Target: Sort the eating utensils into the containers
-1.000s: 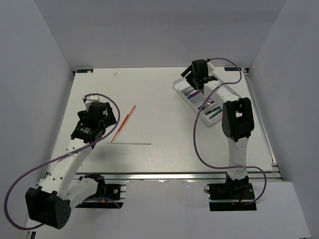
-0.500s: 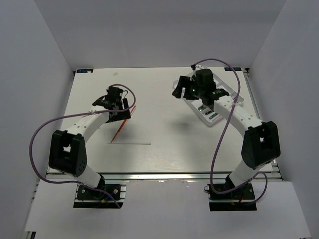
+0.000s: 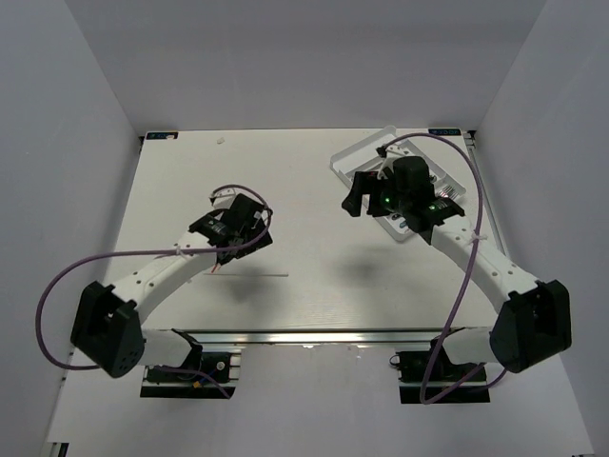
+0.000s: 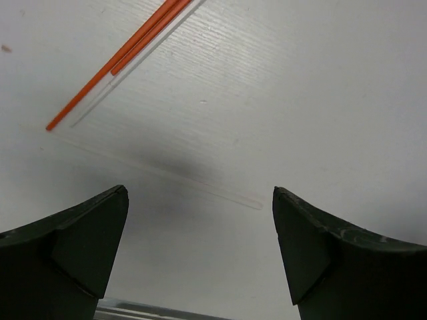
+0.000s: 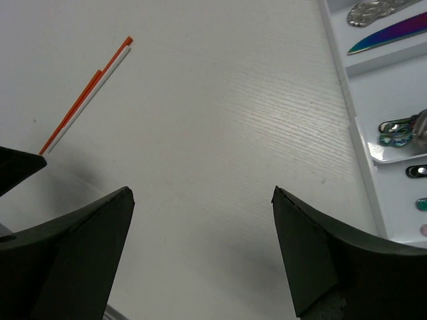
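Eating utensils (image 5: 400, 127): lying in the compartments of the white tray (image 5: 400, 90) at the far right of the table (image 3: 285, 181). Among them an iridescent purple-teal blade (image 5: 393, 33) just beside a silver handle (image 5: 377, 10); cannot tell whether these two share one compartment. More handle ends in the next slot, too small to tell apart. Outside the tray, left of centre on the table, two orange sticks (image 4: 114, 63) with a pale stick (image 5: 112, 70) close alongside.

Left gripper (image 4: 200, 193): gapes wide, holds nothing, touches nothing. Hovers over another pale stick, lying crosswise, with the orange sticks ahead and to the left of the fingers, apart from them. Covers most of those orange sticks in the top view.

Right gripper (image 5: 202, 193): likewise spread wide and empty. Hangs over bare table with the tray's wall just to the right and the sticks well ahead.

Compared with a second ago: right gripper no longer above the tray's compartments, now off the tray's near-left side, turned toward the table's middle, fingers spread wider. Left arm no longer folded back at the left of the table, now stretched out to the sticks; nearer the base than half a second ago, when beside the sticks' far end. Unchanged: place of the sticks and of the tray.
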You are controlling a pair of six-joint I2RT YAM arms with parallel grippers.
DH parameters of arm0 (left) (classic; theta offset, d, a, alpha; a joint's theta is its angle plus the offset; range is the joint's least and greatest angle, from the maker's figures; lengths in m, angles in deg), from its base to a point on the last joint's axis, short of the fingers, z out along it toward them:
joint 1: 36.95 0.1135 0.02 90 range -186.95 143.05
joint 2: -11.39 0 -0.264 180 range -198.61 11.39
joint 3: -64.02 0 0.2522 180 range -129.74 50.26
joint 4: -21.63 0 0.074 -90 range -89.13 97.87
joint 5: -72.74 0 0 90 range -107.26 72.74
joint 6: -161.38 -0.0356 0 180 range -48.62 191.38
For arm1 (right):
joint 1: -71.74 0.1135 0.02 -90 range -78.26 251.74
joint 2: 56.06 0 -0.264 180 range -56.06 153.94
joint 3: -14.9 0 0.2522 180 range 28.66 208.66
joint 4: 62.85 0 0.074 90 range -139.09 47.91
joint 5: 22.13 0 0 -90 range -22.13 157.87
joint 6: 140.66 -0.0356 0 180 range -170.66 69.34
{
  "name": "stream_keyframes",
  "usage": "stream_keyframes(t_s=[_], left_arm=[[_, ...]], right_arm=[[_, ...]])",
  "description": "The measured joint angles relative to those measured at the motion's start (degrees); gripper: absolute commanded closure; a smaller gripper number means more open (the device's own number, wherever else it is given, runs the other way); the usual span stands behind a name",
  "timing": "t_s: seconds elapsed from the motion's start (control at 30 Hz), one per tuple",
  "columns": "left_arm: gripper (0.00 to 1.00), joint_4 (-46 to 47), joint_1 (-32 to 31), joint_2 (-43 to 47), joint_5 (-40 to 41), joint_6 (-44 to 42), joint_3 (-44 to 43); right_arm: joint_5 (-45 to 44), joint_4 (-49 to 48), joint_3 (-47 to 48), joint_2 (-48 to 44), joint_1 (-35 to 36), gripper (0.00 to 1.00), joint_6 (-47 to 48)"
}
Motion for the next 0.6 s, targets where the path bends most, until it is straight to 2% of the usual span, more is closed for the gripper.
stream_keyframes(t_s=[0.13,0.27,0.37,0.43,0.5,0.6], left_arm=[[0.02,-2.6,-4.7,4.2,7.8,18.6,0.4],[0.03,-10.0,-6.2,-4.7,11.8,32.7,-7.2],[0.07,-16.3,-6.8,-14.6,12.8,40.3,-15.7],[0.16,-19.6,-7.2,-19.7,12.7,44.2,-19.8],[0.23,-22.3,-7.4,-23.0,12.1,47.2,-21.6],[0.23,-24.8,-7.7,-25.3,10.5,50.3,-21.6]], right_arm=[[-2.7,-0.5,-0.3,-2.1,-0.1,0.11,-0.2],[-5.4,-0.4,-1.1,-1.6,-0.5,0.11,-1.0],[-7.3,-0.2,-2.3,-0.8,-1.2,0.11,-1.7],[-7.9,-0.2,-2.9,0.0,-1.8,0.11,-2.0],[-8.3,-0.3,-3.6,0.3,-2.3,0.11,-2.1],[-8.4,-0.3,-4.6,0.5,-3.1,0.11,-2.1]])
